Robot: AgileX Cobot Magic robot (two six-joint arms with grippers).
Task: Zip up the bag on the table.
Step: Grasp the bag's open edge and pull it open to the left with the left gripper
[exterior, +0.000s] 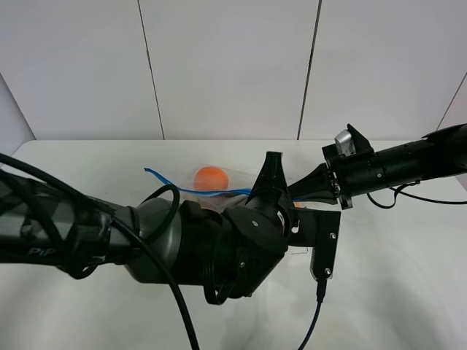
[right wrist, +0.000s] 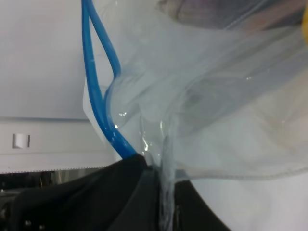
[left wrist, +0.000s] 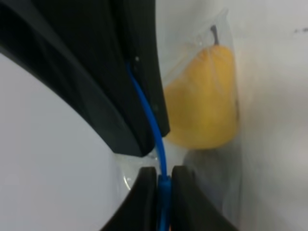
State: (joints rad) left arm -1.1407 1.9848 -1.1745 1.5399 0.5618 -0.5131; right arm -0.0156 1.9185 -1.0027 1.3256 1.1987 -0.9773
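1. The left claw is clamped on the thin blue zipper strip, with one black finger pressing on each side of it.
2. The strip belongs to a clear crinkly plastic zip bag, which lies on the large white matte tabletop directly ahead of the left claw.
3. The right claw is closed on the edge of the bag. Wrinkled plastic is pinched between its fingers, and the blue strip runs into the grip.
4. The two claws are just beside each other on the same strip. In the left wrist view, a finger of the right claw lies right against the blue line.
5. Just beyond the right claw the strip parts into two separate blue strands, so the bag is unsealed there.
6. A yellow pear-shaped fruit sits inside the bag, close beside the left claw's fingertips.
7. A round orange fruit shows through the plastic farther along the strip, away from both claws.
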